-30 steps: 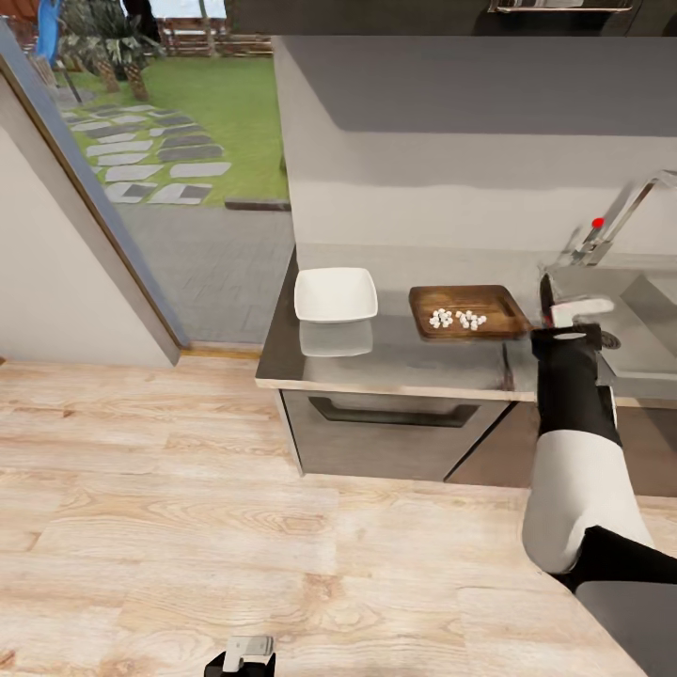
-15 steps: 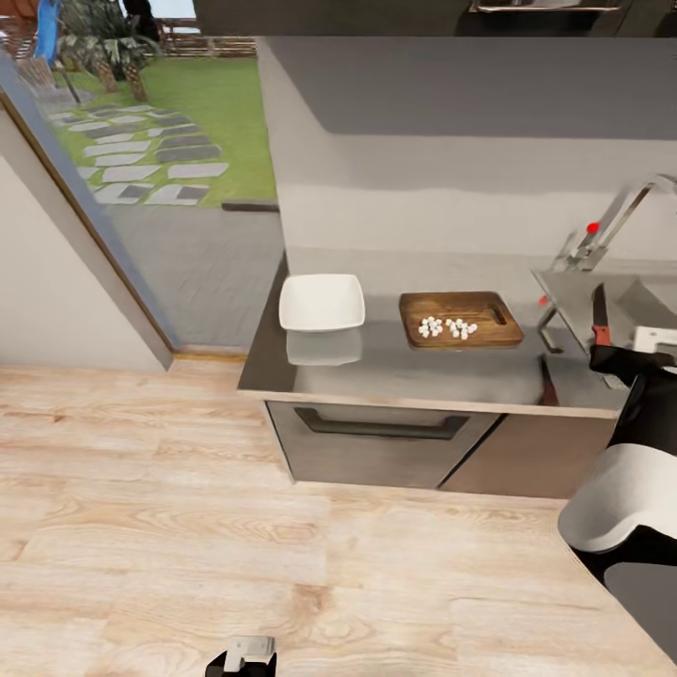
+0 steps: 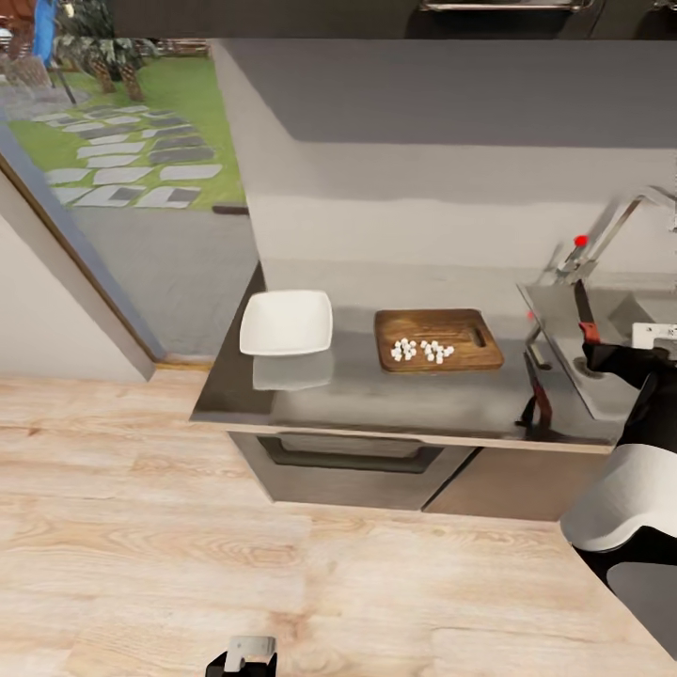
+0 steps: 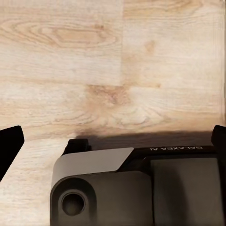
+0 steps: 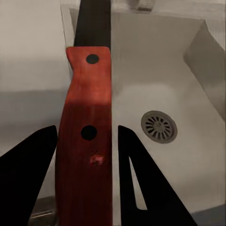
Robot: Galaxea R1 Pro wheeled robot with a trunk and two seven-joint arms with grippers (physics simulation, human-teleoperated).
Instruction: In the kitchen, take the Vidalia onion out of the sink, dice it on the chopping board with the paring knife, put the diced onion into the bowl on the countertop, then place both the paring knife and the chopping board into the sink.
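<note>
The brown chopping board (image 3: pixel 437 340) lies on the grey countertop (image 3: pixel 376 395), with the diced onion (image 3: pixel 423 350) as small white bits on it. Left of the board sits the white bowl (image 3: pixel 287 322), with nothing in it. At the right, my right gripper (image 3: pixel 609 352) is shut on the paring knife (image 3: pixel 585 315) over the sink (image 3: pixel 557 324), blade pointing away. In the right wrist view the knife's red handle (image 5: pixel 89 136) stands between the fingers (image 5: pixel 28 183), above the sink basin (image 5: pixel 160 80) and its drain (image 5: pixel 159 126). My left gripper (image 3: pixel 242 655) hangs low over the floor, open and holding nothing.
The grey tap (image 3: pixel 611 230) with a red knob (image 3: pixel 580 241) rises behind the sink. A drawer with a dark bar handle (image 3: pixel 353 458) sits under the counter. Wooden floor (image 3: pixel 235 545) spreads in front; a glass door to a garden (image 3: pixel 113 160) is at the left.
The camera has swung, so the counter sits further left in the picture. My right arm has gone right with the knife, from the counter beside the board to over the sink.
</note>
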